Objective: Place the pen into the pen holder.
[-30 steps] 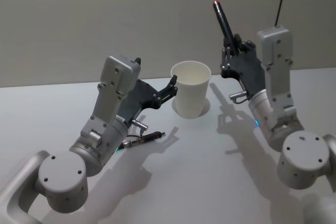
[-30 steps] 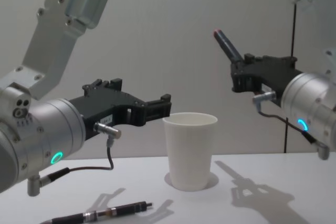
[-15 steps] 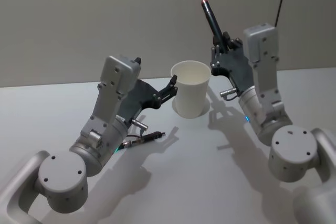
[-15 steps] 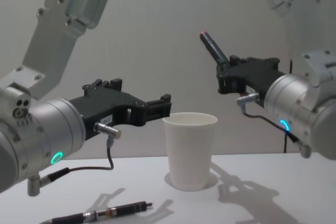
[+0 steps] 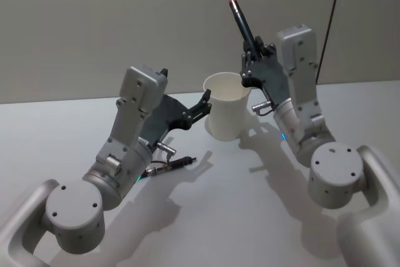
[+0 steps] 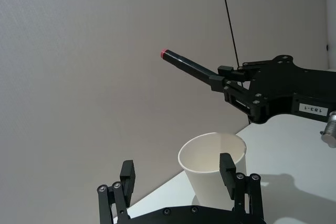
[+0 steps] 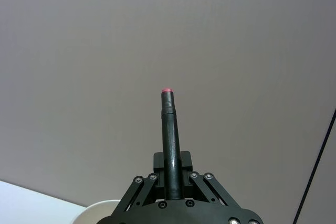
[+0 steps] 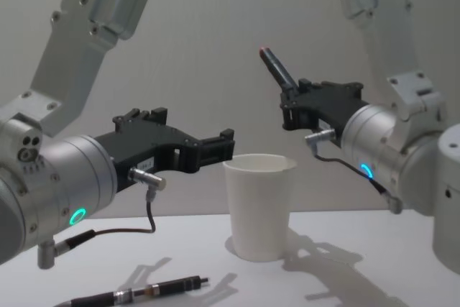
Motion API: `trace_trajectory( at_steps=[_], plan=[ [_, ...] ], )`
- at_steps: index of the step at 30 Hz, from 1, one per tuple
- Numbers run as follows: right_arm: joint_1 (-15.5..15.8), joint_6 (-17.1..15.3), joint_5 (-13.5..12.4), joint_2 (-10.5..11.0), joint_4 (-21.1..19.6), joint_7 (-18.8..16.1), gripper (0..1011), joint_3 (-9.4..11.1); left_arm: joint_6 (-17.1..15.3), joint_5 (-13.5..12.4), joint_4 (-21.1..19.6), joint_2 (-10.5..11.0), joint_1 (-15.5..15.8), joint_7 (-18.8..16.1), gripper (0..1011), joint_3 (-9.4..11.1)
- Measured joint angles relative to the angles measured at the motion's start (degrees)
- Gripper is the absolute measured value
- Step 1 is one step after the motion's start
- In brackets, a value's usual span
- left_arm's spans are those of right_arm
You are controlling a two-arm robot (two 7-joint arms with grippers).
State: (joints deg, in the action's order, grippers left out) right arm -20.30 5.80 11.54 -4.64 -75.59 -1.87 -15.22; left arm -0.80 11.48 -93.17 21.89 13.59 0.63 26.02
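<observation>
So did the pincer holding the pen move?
Yes. The right pincer, shut on the pen, moved left toward the white cup; the left pincer stayed beside it.

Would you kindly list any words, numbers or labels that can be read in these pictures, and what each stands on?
"183-1": on a white sticker on the body of the right gripper, seen from the left wrist.
Pale label on the side of the left gripper: too small to read.
Pen and cup: no text to be seen.

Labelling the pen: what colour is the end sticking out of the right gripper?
Red, on the black pen; clearest in the left wrist view.
</observation>
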Motion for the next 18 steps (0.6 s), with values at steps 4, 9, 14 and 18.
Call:
trace_trajectory(
  at_steps=[4,9,14,18],
  plan=[
    [-0.88,0.38,-0.21,-0.40,1.37,-0.06,166,-0.06,0.00,0.00,0.00,0.00,0.00,0.00,1001,0.00],
    [-2.13,0.84,-0.59,-0.95,3.25,-0.42,166,-0.15,0.00,0.00,0.00,0.00,0.00,0.00,1001,0.00],
    [-3.13,1.29,-0.89,-1.39,4.77,-0.78,165,-0.24,0.00,0.00,0.00,0.00,0.00,0.00,1001,0.00],
    [-4.08,1.84,-1.03,-1.81,6.41,-1.09,165,-0.38,0.00,0.00,0.00,0.00,0.00,0.00,1001,0.00]
  ],
)
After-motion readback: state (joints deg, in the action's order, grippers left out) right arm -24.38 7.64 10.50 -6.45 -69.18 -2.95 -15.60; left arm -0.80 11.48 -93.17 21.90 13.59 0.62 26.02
